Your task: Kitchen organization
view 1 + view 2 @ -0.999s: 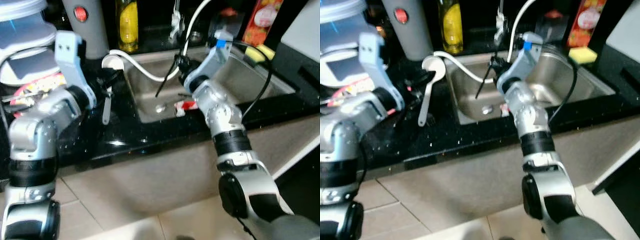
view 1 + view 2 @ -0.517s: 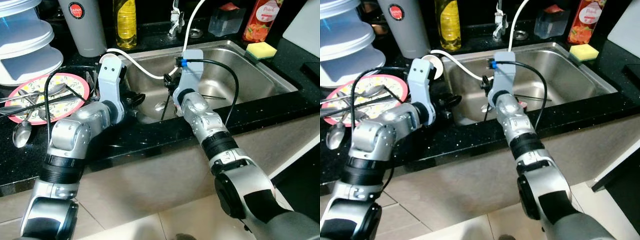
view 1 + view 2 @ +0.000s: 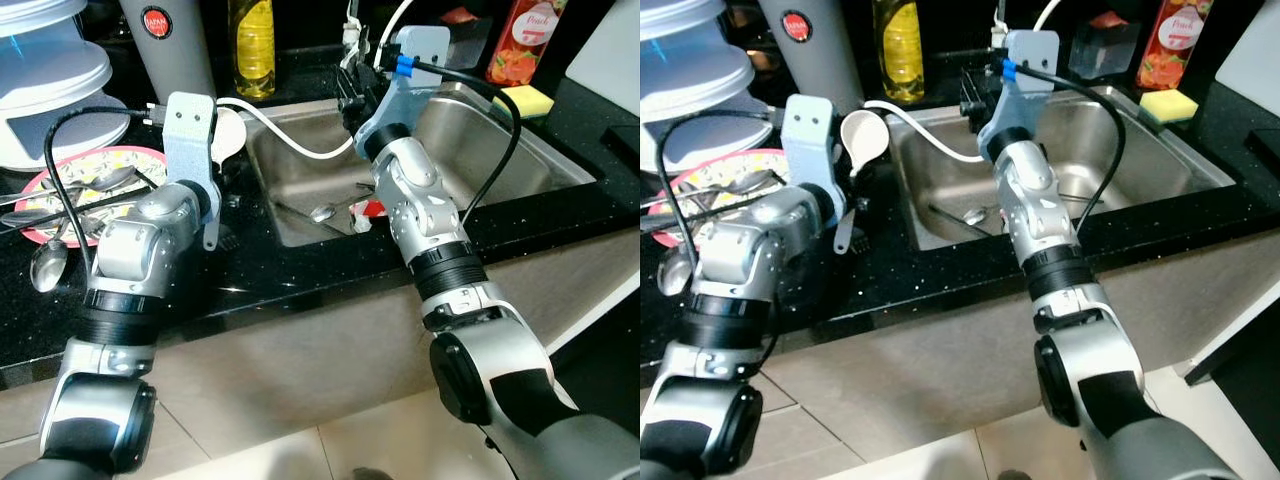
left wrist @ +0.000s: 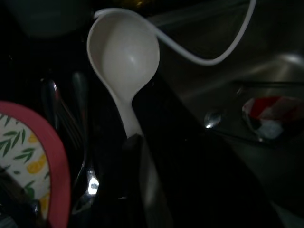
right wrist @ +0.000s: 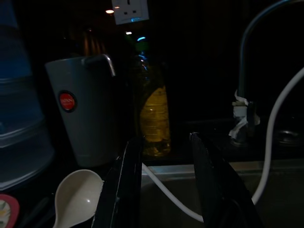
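A white ladle (image 3: 862,135) lies on the black counter, just left of the sink (image 3: 548,165). My left gripper (image 3: 853,207) is open over its handle, and the bowl (image 4: 124,54) faces the left wrist camera. My right gripper (image 3: 350,95) hovers open over the sink's back left corner, its two fingers (image 5: 130,175) apart with nothing between them. It points toward a yellow oil bottle (image 5: 154,114). In the sink lie a metal spoon (image 3: 320,212), a thin dark stick (image 3: 298,213) and a red and white wrapper (image 3: 372,208).
A pink-rimmed plate (image 3: 150,158) with cutlery sits on the counter at left, with a loose spoon (image 3: 45,265) near it. A grey canister (image 3: 165,45) and stacked containers (image 3: 50,75) stand behind. A white hose (image 3: 290,140) crosses the sink; a yellow sponge (image 3: 530,100) lies at the right.
My right gripper rose a little higher over the sink, and the thin stick that hung below it now lies in the sink. The left arm moved down over the ladle.
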{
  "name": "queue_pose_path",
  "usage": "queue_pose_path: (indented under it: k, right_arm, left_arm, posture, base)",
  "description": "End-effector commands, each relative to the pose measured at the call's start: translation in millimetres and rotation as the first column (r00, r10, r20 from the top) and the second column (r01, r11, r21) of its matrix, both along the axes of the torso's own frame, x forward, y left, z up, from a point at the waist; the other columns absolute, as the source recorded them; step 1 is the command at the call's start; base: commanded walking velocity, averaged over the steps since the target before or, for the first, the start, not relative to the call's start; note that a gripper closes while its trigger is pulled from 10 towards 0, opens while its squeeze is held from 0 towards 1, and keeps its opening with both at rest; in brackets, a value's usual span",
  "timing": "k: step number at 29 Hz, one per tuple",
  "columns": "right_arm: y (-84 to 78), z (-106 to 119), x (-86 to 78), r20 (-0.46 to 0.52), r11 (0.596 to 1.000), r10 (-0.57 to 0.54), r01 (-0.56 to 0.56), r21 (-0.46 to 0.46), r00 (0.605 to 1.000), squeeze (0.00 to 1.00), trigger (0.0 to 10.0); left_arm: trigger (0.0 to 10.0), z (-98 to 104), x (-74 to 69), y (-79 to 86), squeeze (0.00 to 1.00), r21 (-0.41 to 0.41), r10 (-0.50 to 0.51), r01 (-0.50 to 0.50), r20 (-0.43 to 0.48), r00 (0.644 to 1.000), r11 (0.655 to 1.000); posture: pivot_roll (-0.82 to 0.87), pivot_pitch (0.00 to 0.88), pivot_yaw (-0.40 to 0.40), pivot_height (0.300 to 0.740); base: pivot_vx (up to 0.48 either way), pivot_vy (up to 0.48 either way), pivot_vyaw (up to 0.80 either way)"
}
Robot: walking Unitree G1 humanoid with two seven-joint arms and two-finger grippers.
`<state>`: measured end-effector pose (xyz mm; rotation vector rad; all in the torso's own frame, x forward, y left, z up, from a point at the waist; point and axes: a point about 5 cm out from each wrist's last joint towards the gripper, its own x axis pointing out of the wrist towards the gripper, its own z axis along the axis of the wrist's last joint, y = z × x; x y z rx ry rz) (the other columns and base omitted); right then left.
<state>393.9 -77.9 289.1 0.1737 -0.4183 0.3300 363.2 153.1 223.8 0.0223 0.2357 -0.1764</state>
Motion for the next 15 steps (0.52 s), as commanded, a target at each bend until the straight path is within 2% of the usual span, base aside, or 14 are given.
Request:
queue_pose_path:
  k: [1,5,6,7,11,15]
  right_arm:
    - [2.6,4,-0.8,0.024,1.000,0.007,-0.007,-0.002,1.000,0.00,10.0]
    - [3.0,5,-1.2,0.028,1.000,0.011,-0.011,-0.003,1.000,0.00,10.0]
    - [3.3,5,-1.5,0.029,1.000,0.014,-0.014,-0.004,0.999,0.00,10.0]
    - [3.4,5,-1.9,0.030,1.000,0.017,-0.017,-0.005,0.999,0.00,10.0]
    - [4.9,2,-2.3,0.023,1.000,0.023,-0.023,-0.003,0.999,0.00,10.0]
    - [6.7,2,-2.8,0.021,1.000,0.029,-0.029,-0.001,0.999,0.00,10.0]
  left_arm:
    - [10.0,-7,7.5,-3.6,1.00,0.002,0.034,-0.034,-0.040,0.999,0.999]
    - [10.0,-12,12.7,-2.0,1.00,0.002,0.072,-0.072,-0.067,0.995,0.997]
    - [10.0,-16,19.2,-0.4,0.91,0.004,0.110,-0.110,-0.083,0.990,0.994]
    - [10.0,-19,24.8,0.7,0.00,0.002,0.139,-0.140,-0.093,0.986,0.990]
    - [10.0,-21,35.8,-2.4,0.00,-0.004,0.143,-0.144,-0.105,0.984,0.990]
    - [10.0,-26,38.3,-2.7,0.00,0.015,0.152,-0.151,-0.139,0.979,0.988]
  posture:
    - [-0.04,0.000,0.014,0.740]
    - [-0.04,0.000,0.013,0.740]
    - [-0.04,0.000,0.011,0.740]
    - [-0.04,0.000,0.011,0.740]
    - [-0.04,0.000,0.011,0.740]
    - [-0.05,0.000,0.020,0.740]
  base:
    - [0.000,0.000,0.00]
    - [0.000,0.000,0.00]
    - [0.000,0.000,0.00]
    - [0.000,0.000,0.00]
    - [0.000,0.000,0.00]
    - [0.000,0.000,0.00]
